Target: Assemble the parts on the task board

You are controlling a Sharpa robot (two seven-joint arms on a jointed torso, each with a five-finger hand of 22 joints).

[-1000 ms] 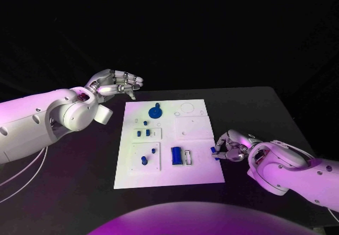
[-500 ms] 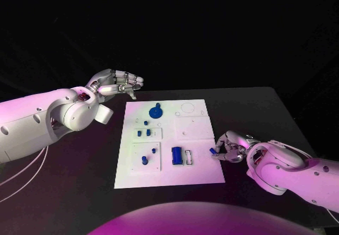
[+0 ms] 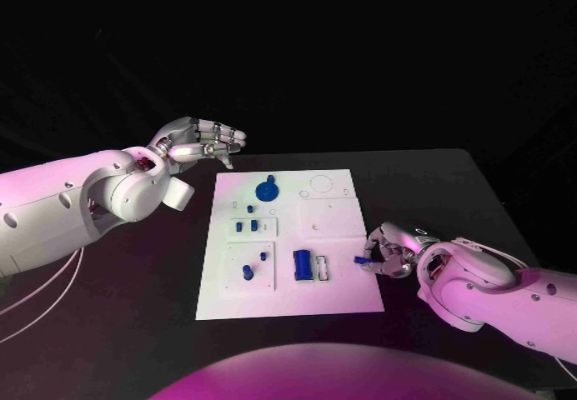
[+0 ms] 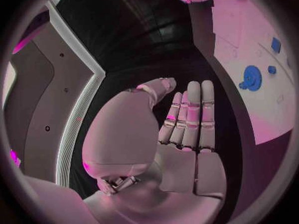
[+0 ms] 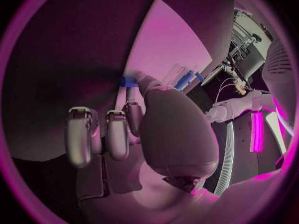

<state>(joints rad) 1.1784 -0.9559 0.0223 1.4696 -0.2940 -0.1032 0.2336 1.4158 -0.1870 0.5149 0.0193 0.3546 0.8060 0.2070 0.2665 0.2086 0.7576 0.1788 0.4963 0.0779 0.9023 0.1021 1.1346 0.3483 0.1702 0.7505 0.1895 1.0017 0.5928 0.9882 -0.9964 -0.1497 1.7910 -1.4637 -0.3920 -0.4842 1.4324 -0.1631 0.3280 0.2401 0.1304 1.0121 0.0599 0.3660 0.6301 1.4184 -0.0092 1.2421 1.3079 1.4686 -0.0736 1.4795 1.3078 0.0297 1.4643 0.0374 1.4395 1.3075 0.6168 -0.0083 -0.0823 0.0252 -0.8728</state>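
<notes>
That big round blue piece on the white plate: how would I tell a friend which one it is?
Start at the white task board in the middle of the black table. Go to its far end, nearest the left hand. The blue disc lies there, round and far wider than the small blue pegs below it.

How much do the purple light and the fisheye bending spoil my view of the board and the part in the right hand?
Head view: magenta tint washes the task board, yet the blue parts stay legible, including the small blue part in the right hand. Right wrist view: heavy purple cast, the board edge bows, and the fingers hide most of the part. Left wrist view: the board curves at the rim beyond the left hand.
</notes>
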